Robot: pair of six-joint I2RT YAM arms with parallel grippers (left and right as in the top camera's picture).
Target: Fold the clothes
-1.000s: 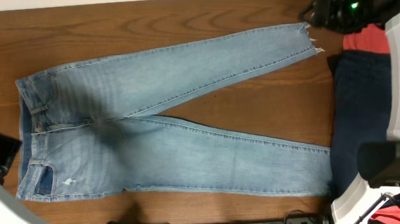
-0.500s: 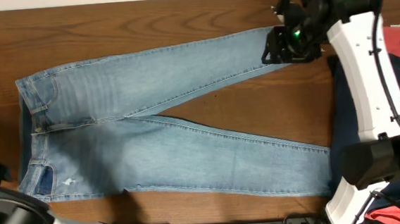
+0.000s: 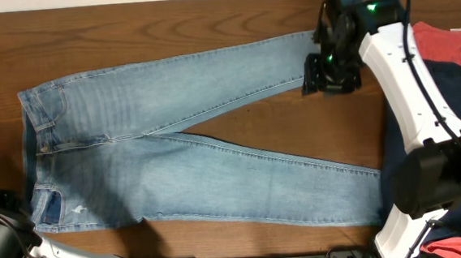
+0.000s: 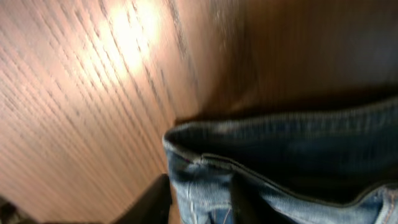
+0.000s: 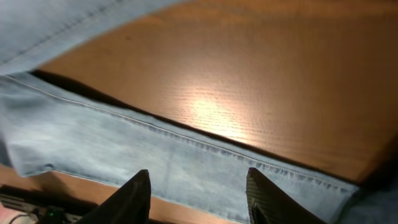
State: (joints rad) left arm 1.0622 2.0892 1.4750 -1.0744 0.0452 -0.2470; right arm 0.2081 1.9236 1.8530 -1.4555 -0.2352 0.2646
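Dark wooden table all round, and the jeans lie on it opened out flat, waistband at the left end and the two legs running off to the right in a narrow V. As far as I can judge, no fold has been made yet: neither leg is laid over the other and nothing is doubled back, so the whole job is ahead. By the lower corner of the waistband sits the left gripper. Its own camera is blurred and pressed up against the denim edge there, but its fingers are partly open, not pinching. At the far end of the jeans, over the upper leg near its hem, hangs the right gripper, its fingers spread wide with nothing between them, apparently not touching cloth.
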